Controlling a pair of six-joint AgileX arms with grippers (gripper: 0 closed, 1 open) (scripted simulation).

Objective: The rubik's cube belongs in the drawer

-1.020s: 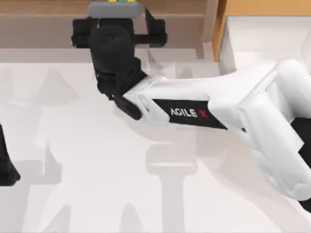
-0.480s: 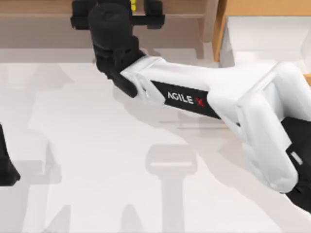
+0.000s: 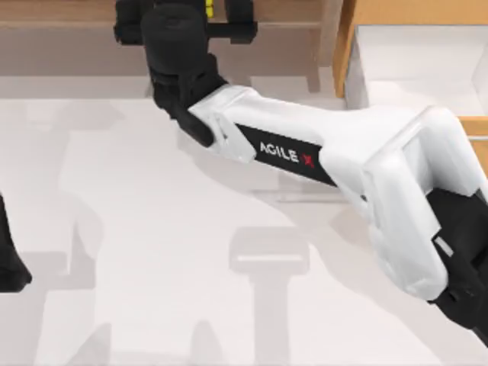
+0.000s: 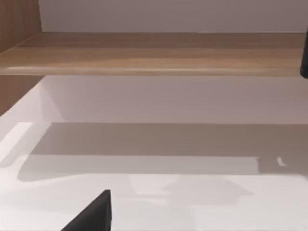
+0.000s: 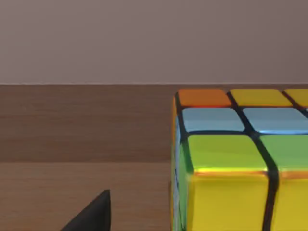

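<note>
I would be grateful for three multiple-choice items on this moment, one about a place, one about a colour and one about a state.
1. Where is the right gripper in the top view?
A. At the far edge, over the long brown shelf
B. Inside the drawer
C. At the near left corner of the table

2. What colour is the inside of the drawer?
A. Black
B. White
C. Green

3. What state is the drawer in?
A. Shut flush
C. Lying upside down
B. Pulled open, its inside showing

Answers:
1. A, since the right arm stretches to the top view's far edge and its gripper sits over the shelf, with the rubik's cube close up in the right wrist view.
2. B, since a white floor shows between the orange-brown walls.
3. B, since the top view looks straight into it.

The left arm is parked at the left edge.
</note>
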